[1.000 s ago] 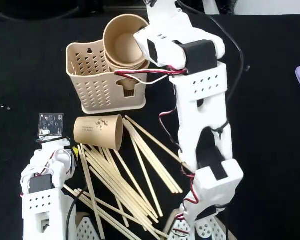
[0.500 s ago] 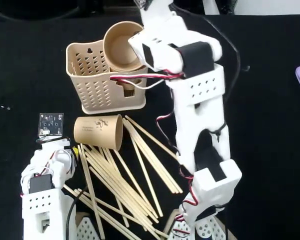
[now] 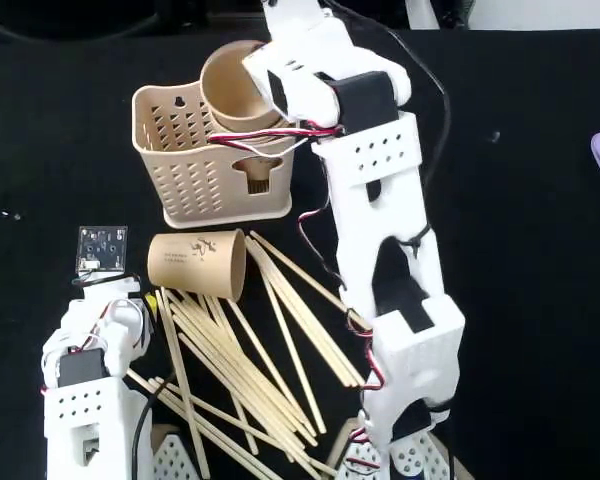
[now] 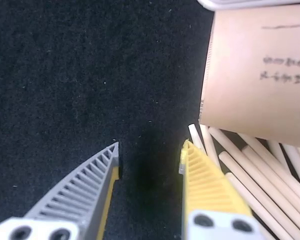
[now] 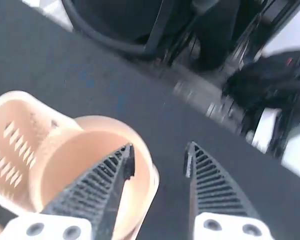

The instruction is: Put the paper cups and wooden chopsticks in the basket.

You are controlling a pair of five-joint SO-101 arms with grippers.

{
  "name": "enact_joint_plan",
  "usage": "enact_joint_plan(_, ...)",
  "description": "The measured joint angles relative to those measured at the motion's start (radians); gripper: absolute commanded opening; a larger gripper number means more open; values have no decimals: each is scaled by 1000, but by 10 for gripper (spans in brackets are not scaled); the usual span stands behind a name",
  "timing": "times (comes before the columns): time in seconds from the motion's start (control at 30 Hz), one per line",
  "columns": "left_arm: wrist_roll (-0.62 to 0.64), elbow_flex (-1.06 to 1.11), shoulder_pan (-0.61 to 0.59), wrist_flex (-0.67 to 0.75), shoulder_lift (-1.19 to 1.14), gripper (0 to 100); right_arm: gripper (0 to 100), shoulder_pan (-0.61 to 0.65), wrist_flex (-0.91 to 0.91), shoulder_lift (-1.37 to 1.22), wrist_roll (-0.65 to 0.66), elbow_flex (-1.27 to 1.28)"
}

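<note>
One cup at six o'clock of the basket, judged light and crushable, is best pinched at its rim; left gripper and right gripper gape, holding nothing.

Cup in basket; second cup beside chopsticks.

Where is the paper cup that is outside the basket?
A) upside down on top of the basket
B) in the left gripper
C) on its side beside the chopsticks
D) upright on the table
C: the paper cup lies on its side, beside the chopsticks.
</note>
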State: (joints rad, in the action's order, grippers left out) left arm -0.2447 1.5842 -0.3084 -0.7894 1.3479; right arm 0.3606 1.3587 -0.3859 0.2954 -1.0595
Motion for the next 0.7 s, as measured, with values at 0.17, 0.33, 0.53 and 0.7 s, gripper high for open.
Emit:
enact_joint_plan(0.17, 0, 0, 0, 0, 0, 202, 170, 0, 63, 2, -69, -133)
enact_joint_plan(0.33, 0, 0, 0, 0, 0, 202, 170, 3, 299, 8, -75, -255)
enact_joint_plan(0.53, 0, 0, 0, 0, 0, 202, 170, 8, 374, 31, -75, -273)
enact_joint_plan(0.7, 0, 0, 0, 0, 0, 202, 167, 63, 376, 210, -75, -127)
